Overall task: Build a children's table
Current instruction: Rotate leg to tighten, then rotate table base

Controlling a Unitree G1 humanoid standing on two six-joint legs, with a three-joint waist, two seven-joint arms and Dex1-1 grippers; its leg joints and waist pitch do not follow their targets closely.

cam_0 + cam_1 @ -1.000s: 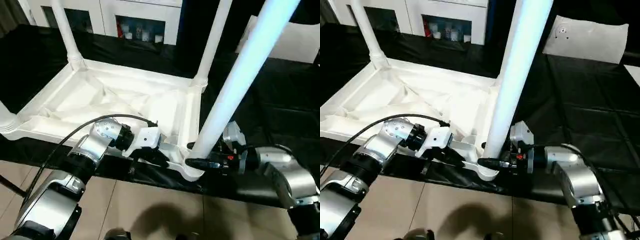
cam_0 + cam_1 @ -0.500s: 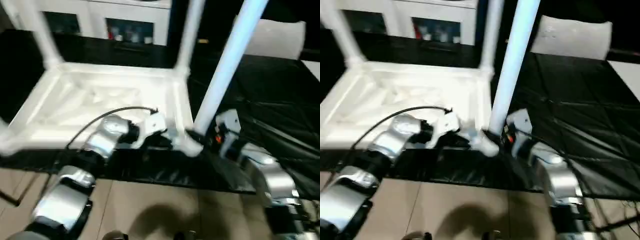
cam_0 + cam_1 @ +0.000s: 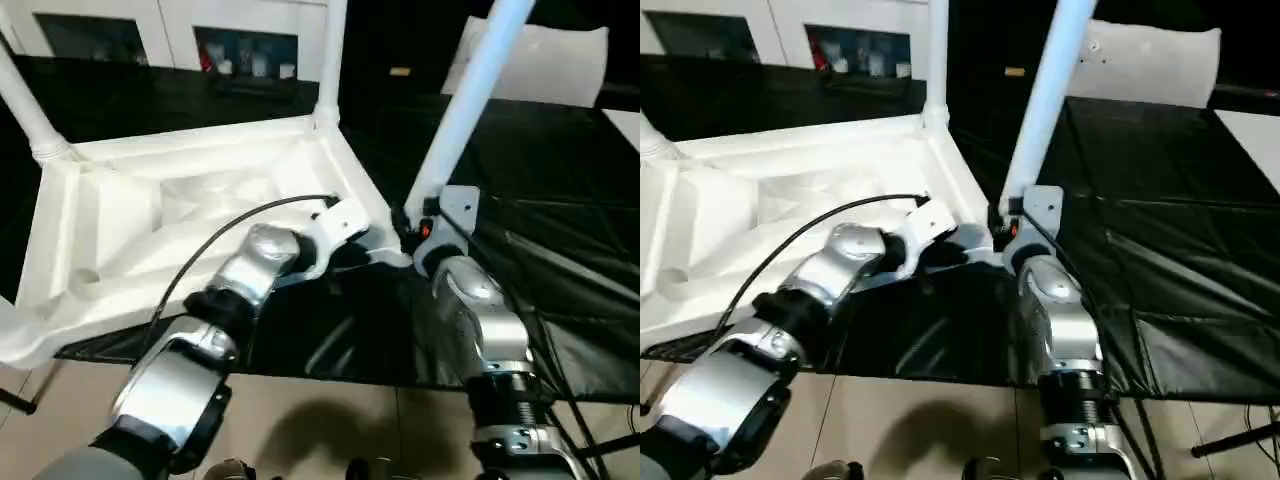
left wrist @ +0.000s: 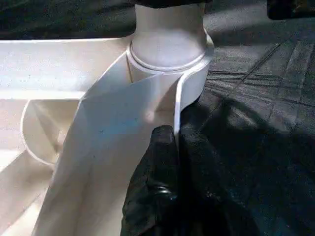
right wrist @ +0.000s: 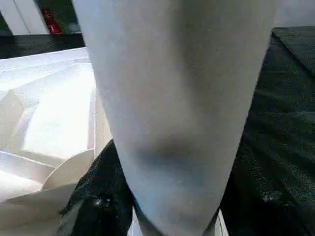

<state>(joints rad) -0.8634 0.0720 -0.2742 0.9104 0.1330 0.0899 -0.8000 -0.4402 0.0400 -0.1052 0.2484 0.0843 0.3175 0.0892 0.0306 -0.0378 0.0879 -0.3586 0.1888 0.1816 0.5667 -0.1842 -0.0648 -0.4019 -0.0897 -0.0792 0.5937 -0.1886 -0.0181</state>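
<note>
Now the upturned table top (image 3: 150,230) has swung round, its near corner at frame centre; left gripper (image 4: 165,147) pinches its rim, right gripper (image 3: 415,225) clasps the 4th leg (image 3: 465,100) seated there.

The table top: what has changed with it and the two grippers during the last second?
The table top has swung round on the black mat: the corner with the near leg went away from the robot, further onto the mat. Both arms followed it. Unchanged: the left gripper pinches the rim by that corner, and the right gripper holds the leg's base.
</note>
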